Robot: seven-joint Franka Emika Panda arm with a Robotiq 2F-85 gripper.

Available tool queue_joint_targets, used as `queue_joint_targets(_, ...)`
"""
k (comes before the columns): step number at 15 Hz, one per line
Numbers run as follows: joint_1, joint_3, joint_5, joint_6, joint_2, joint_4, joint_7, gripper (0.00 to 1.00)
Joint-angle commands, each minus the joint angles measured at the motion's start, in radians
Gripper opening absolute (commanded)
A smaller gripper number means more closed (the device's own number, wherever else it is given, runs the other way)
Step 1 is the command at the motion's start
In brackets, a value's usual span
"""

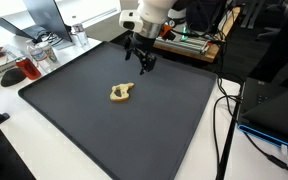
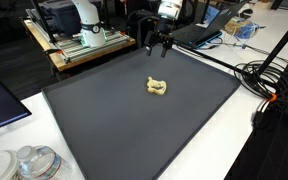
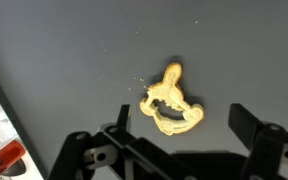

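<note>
A small tan, pretzel-like piece (image 1: 122, 93) (image 2: 157, 87) lies on the dark grey mat (image 1: 94, 130) (image 2: 104, 130), with a few crumbs beside it. My gripper (image 1: 141, 60) (image 2: 157, 42) hovers open above the mat, near its far edge, some way from the piece. In the wrist view the piece (image 3: 171, 101) sits just ahead of the gripper (image 3: 181, 122), between the lines of its two black fingers (image 3: 246, 124). Nothing is held between them.
A laptop stand, bottles and a red item (image 1: 26, 70) stand beside the mat. Cables (image 1: 224, 110) run along another side near a dark box (image 1: 274, 105). A rack with equipment (image 2: 79, 40) and a laptop (image 2: 199, 30) sit behind the mat.
</note>
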Motion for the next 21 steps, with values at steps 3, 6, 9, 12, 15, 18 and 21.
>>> queue_joint_targets(3,-0.091,0.031,0.156,0.263,-0.09,-0.182,-0.232,1.0)
queue_joint_targets(6,-0.116,0.029,0.269,0.37,-0.078,-0.232,-0.369,1.0)
queue_joint_targets(9,-0.148,0.049,0.415,0.477,-0.065,-0.28,-0.551,1.0)
queue_joint_targets(12,-0.208,0.109,0.615,0.562,-0.055,-0.323,-0.752,1.0)
queue_joint_targets(15,-0.3,0.198,0.823,0.589,-0.054,-0.339,-0.936,1.0)
queue_joint_targets(18,-0.396,0.267,1.003,0.568,-0.055,-0.328,-1.095,1.0)
queue_joint_targets(21,-0.506,0.334,1.165,0.538,-0.049,-0.305,-1.26,1.0)
